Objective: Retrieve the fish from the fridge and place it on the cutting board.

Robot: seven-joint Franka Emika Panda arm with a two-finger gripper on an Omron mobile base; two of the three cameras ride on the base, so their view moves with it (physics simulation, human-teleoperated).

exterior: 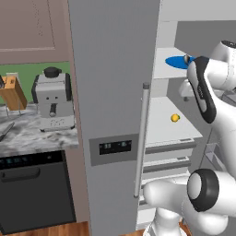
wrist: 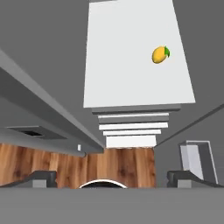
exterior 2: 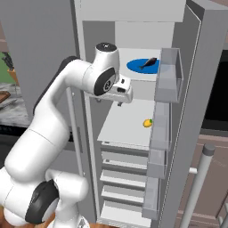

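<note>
The fridge (exterior 2: pixel 133 26) has its right door swung open and its left door (exterior: pixel 110 92) closed. Inside, the fish (exterior 2: pixel 148 63) lies small and dark grey on a blue plate (exterior 2: pixel 141 66) on the upper shelf; that plate (exterior: pixel 177 62) sits just behind my arm. My gripper (exterior 2: pixel 119 103) hangs open and empty, pointing down over the front of the middle shelf (wrist: pixel 135 52), lower than the fish and to its left. Its fingertips (wrist: pixel 43 177) stand wide apart. A reddish-brown sliver (exterior 2: pixel 2 96) at the counter's edge may be the cutting board.
A small yellow fruit (exterior 2: pixel 147 123) rests on the middle shelf, with white drawers (exterior 2: pixel 127 164) below. The open door's clear bins (exterior 2: pixel 169 75) stand to the right. On the counter to the left are a knife block (exterior: pixel 14 92) and a coffee machine (exterior: pixel 53 99), above a black dishwasher (exterior: pixel 32 189).
</note>
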